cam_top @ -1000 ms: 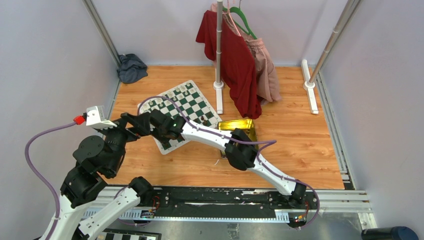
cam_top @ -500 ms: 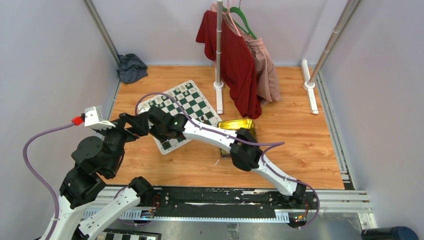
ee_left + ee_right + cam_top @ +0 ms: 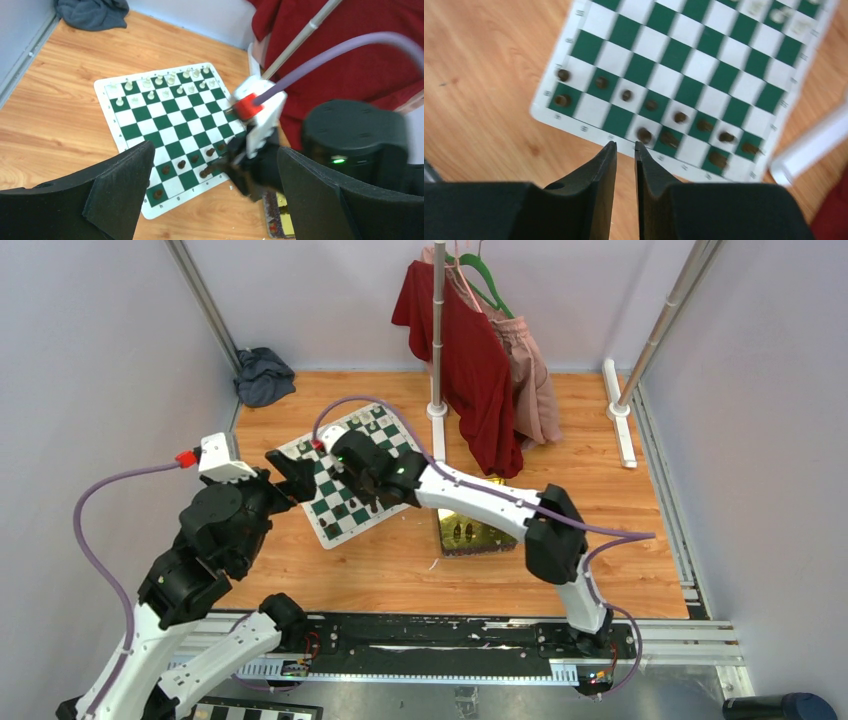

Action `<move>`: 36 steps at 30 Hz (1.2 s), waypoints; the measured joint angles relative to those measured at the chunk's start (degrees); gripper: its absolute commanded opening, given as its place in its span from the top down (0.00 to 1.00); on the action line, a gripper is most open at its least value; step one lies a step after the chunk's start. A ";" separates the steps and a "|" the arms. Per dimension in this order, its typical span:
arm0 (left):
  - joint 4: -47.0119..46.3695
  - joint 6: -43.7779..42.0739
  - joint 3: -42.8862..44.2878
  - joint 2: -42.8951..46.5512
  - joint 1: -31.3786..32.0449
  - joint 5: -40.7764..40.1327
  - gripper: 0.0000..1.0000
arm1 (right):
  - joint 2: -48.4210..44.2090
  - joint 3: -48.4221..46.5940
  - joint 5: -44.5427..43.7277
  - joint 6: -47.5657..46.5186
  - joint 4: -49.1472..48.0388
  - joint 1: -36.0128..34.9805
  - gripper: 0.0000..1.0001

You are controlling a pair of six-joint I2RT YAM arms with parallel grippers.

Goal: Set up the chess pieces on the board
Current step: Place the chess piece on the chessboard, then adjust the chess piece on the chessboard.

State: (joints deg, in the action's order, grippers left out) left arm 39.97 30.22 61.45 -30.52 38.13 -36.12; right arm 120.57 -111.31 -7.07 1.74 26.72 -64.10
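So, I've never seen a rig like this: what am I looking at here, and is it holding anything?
These are two robot arms bolted at the near edge of a table, the left arm and the right arm. The wide picture comes from a fixed camera above and behind them. The other two come from a camera on each wrist, so the black prongs at the bottom are that arm's own fingers. On the wood lies a green and white chessboard, with cream pieces along its far side and dark pieces along its near side, and a shiny gold tin beside it. The left end effector is wide open and empty. The right end effector hovers over the board, fingers close with a thin gap; no piece shows between them.
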 measured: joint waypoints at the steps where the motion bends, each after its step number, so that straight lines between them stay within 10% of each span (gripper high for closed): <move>1: 0.07 0.15 -0.22 -0.79 0.00 0.00 0.00 | -2.16 2.47 -1.03 0.33 -0.59 0.83 0.75; 18: 0.96 8.20 -13.29 -8.85 0.00 0.09 0.03 | -26.82 31.67 -12.41 7.10 -4.98 14.80 0.75; 36: 0.55 22.56 -25.55 -17.49 -4.28 0.92 0.30 | -35.36 41.64 -12.59 7.76 -7.43 18.99 0.75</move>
State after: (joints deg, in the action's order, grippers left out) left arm 40.51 52.77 35.90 -48.01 33.85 -35.20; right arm 85.21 -69.67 -19.66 9.50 19.29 -45.10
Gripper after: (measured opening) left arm 0.712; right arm 0.254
